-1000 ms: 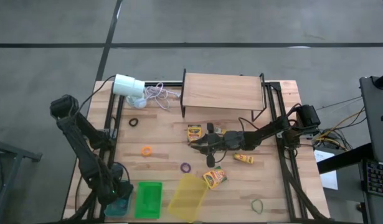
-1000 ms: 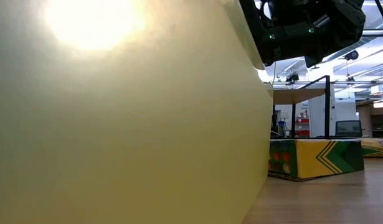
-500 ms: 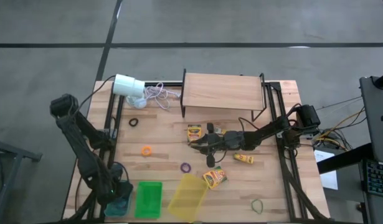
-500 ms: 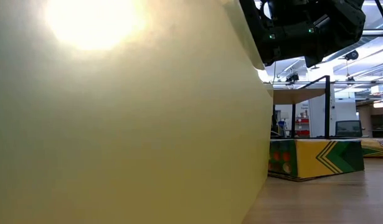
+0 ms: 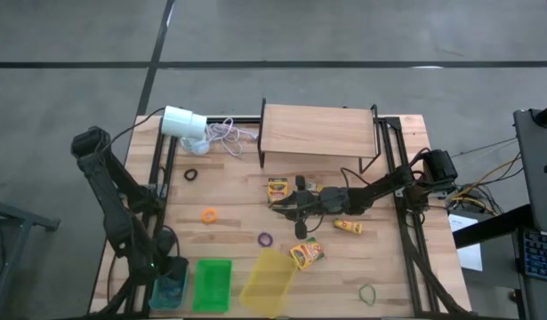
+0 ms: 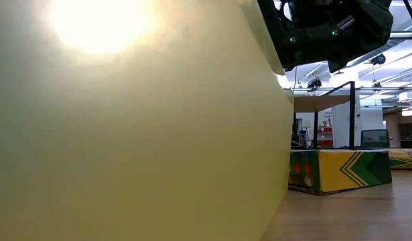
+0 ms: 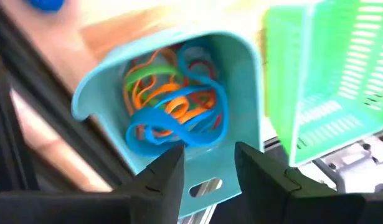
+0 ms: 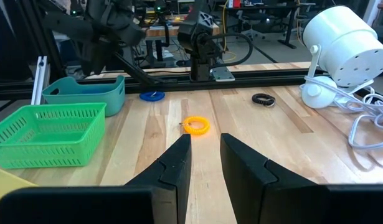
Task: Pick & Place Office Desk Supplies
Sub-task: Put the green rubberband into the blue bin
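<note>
While the left gripper (image 7: 207, 168), fingers parted and holding nothing, is hanging directly over the teal bin (image 7: 241, 81) at the high view's lower left, the orange band (image 5: 208, 214) at mid-left is lying nearer it than the right gripper (image 5: 282, 206).

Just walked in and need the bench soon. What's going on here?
The robot is sorting desk supplies into bins. The left gripper hangs open over the teal bin, which holds a tangle of rubber bands. The right gripper waits mid-table, empty, beside a crayon box. The orange band, purple band and other supplies are not yet binned; the green basket looks empty.
</note>
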`<act>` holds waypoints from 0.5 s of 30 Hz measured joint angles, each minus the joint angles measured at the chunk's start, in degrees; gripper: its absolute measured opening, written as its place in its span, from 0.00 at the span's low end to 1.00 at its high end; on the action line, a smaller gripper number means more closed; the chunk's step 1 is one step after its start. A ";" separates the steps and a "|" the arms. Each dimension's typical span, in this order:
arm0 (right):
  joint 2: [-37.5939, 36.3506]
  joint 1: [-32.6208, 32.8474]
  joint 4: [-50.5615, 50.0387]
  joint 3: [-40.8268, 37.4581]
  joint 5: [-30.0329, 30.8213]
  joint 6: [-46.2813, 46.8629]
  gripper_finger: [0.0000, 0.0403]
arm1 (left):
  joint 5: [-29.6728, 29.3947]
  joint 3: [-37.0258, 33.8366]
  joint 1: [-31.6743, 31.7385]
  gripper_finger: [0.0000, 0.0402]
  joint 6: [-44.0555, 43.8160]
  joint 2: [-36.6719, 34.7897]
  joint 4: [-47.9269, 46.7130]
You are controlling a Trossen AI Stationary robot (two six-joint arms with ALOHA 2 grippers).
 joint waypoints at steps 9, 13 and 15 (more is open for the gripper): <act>0.00 0.01 0.00 0.00 -0.01 0.00 0.21 | -11.53 0.02 1.93 0.37 12.40 -4.24 -6.77; 0.00 0.01 0.00 0.00 -0.01 0.00 0.21 | -22.45 0.00 4.82 0.37 23.42 -5.76 -8.88; 0.00 0.00 0.00 0.00 -0.02 0.00 0.21 | -32.54 0.00 6.56 0.37 32.66 -6.25 -8.89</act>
